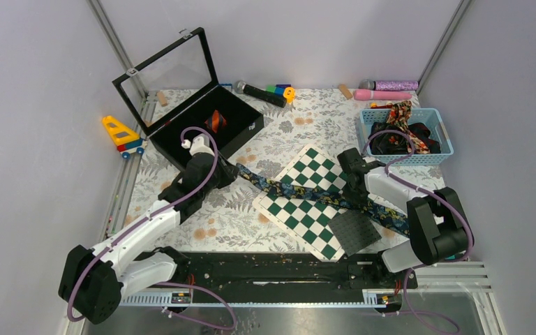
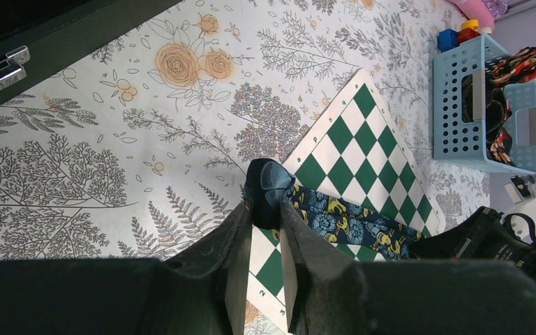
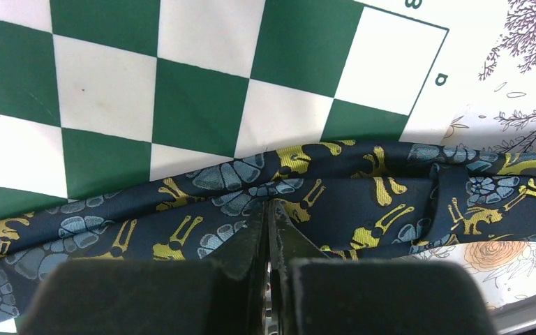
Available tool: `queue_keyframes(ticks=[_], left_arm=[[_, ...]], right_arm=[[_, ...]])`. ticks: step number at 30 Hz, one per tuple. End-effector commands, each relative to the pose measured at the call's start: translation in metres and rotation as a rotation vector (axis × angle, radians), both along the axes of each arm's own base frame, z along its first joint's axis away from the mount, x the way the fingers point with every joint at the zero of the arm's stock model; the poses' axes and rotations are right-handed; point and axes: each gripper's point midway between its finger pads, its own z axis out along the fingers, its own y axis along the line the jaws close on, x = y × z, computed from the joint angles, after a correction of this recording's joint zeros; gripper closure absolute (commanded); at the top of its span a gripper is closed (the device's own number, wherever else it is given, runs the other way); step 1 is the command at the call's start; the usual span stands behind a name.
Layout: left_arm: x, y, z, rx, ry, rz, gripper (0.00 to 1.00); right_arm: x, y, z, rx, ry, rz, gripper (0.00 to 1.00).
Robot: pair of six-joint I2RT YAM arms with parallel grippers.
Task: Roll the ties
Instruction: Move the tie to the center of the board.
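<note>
A dark navy tie (image 1: 300,192) with blue and yellow flowers lies slantwise over the green-and-white chequered board (image 1: 300,220). My left gripper (image 1: 232,169) is shut on its narrow left end, which shows as a dark folded tip (image 2: 269,188) between the fingers (image 2: 241,237) of that gripper (image 2: 266,213). The tie (image 2: 349,227) runs on toward the right arm. My right gripper (image 1: 354,194) is shut with its tips (image 3: 269,204) pinching a crease of the tie (image 3: 363,181). A red-and-black striped tie (image 1: 215,120) sits in the black box. More ties (image 1: 401,115) fill the blue basket.
The open black box (image 1: 248,132) stands just behind the left gripper. The blue basket (image 1: 363,139) is at the back right. A dark grey pad (image 1: 352,232) lies on the board's near corner. A toy truck (image 1: 122,135), a microphone (image 1: 259,92) and pink items (image 1: 384,94) line the edges.
</note>
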Motion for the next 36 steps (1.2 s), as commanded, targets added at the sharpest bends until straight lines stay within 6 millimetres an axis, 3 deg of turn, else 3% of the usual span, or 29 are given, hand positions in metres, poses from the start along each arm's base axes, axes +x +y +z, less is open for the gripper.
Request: queue_keyframes(ticks=[1,7,11,16,21,27,32,36], left_arm=[[0.010,-0.003,0.042,-0.040,-0.090,0.013,0.78],[0.005,0.013,0.068,-0.026,-0.114,0.068,0.79],[0.003,0.028,0.068,0.022,-0.129,0.117,0.79],[0.002,0.030,0.032,0.046,-0.086,0.120,0.66],[0.011,0.029,-0.012,0.089,-0.019,0.106,0.44],[0.026,0.036,-0.054,0.130,0.063,0.105,0.39],[0.039,0.043,-0.067,0.146,0.068,0.118,0.38],[0.039,0.035,-0.079,0.123,0.086,0.074,0.38]], right_arm=[[0.007,0.003,0.000,0.020,0.001,-0.028,1.00],[0.007,0.002,0.000,0.023,0.005,-0.034,1.00],[0.007,0.002,0.000,0.023,0.007,-0.032,1.00],[0.008,0.002,0.001,0.025,0.007,-0.027,1.00],[0.007,0.004,0.000,0.030,0.012,-0.020,1.00],[0.007,0.005,0.000,0.036,0.013,-0.016,1.00],[0.007,0.005,0.000,0.040,0.014,-0.014,1.00],[0.007,0.005,0.000,0.039,0.015,-0.012,1.00]])
